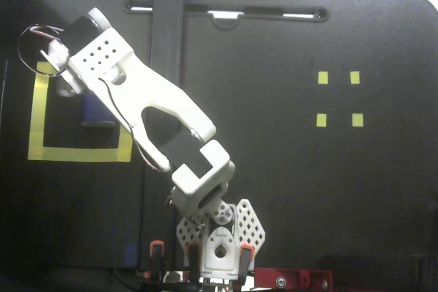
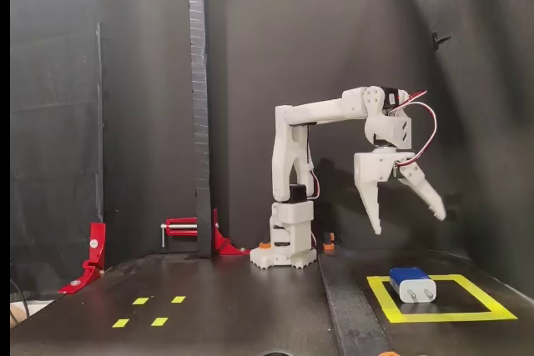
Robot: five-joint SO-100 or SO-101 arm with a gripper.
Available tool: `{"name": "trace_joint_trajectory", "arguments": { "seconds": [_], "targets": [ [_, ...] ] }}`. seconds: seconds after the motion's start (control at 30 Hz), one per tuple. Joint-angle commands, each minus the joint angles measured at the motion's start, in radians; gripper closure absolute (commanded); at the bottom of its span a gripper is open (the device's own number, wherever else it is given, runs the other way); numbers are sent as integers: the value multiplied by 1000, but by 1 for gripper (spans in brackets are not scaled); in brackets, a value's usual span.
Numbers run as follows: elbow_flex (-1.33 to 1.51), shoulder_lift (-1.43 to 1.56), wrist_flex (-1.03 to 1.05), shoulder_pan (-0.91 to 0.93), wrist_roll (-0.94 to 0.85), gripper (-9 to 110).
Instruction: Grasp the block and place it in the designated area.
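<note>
1. the block [image 2: 412, 284] lies flat on the table inside the designated area [image 2: 384, 302], the big yellow tape square near one edge of the table [image 2: 250, 314]; its two light prongs face the side camera.
2. in the top-down fixed view the block [image 1: 96, 111] shows as a dark-blue patch within the tape square [image 1: 37, 121], partly covered by the arm [image 1: 157, 114].
3. the gripper [image 2: 409, 224] hangs in the air well above the block, its two fingers spread wide apart and holding nothing.
4. judged from this, the placing looks done: the block sits fully within the outline and nothing touches it.
5. what seems left is only for the arm to pull clear of the square and settle; the four small yellow squares [image 1: 338, 98] on the far side of the table play no part.
</note>
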Motion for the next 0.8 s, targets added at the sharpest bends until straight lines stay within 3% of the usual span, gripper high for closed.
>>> {"name": "trace_joint_trajectory", "arguments": {
  "seconds": [0.0, 0.4, 0.63, 0.77],
  "targets": [
    [-14, 41, 0, 8, -5, 83],
    [-14, 43, -9, 12, -2, 101],
    [-12, 41, -11, 17, 3, 101],
    [-12, 41, -23, 9, 92, 101]
  ]
}}
